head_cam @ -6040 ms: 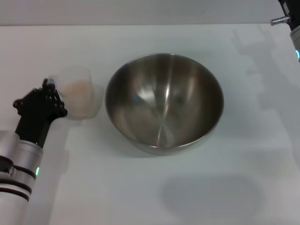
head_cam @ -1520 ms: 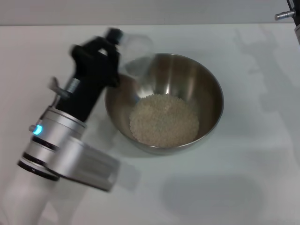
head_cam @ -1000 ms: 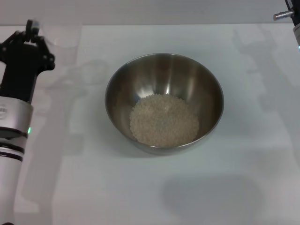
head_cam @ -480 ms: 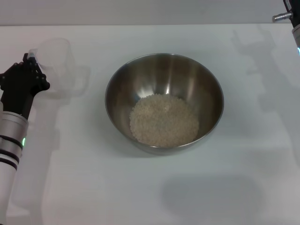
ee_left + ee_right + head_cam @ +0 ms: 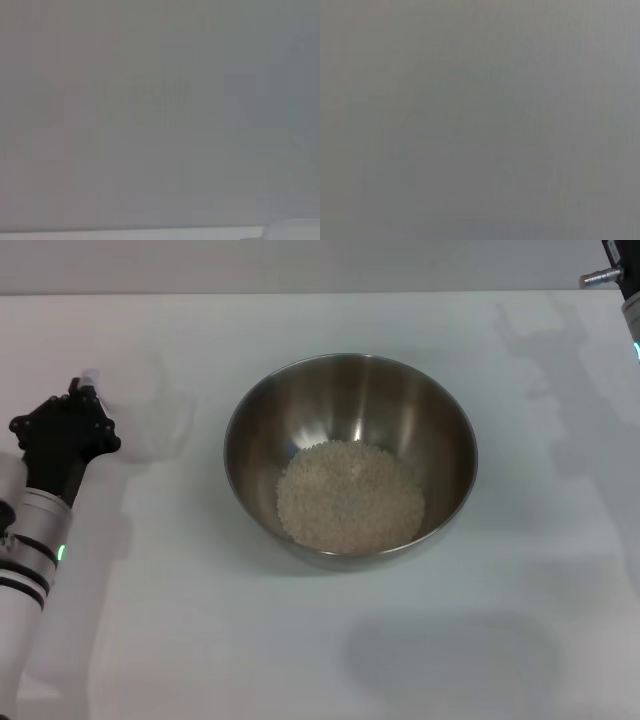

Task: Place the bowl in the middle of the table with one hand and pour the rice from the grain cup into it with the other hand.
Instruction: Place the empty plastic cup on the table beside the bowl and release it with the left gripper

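The steel bowl (image 5: 350, 390) stands in the middle of the white table (image 5: 330, 640). A mound of pale rice (image 5: 350, 495) lies in its bottom. My left gripper (image 5: 82, 398) is at the table's left side, well left of the bowl. It is shut on the clear grain cup (image 5: 148, 410), which stands upright, looks empty and is low over the table. Only part of my right gripper (image 5: 618, 270) shows at the far right corner, away from the bowl. Both wrist views show mostly flat grey.
The table's far edge (image 5: 300, 292) runs across the top of the head view. Shadows of the arms lie on the table at the right and near front.
Six seconds ago the bowl was empty and the cup held rice. The cup was then tipped over the bowl's rim. My left gripper has since carried it back left and lowered it.
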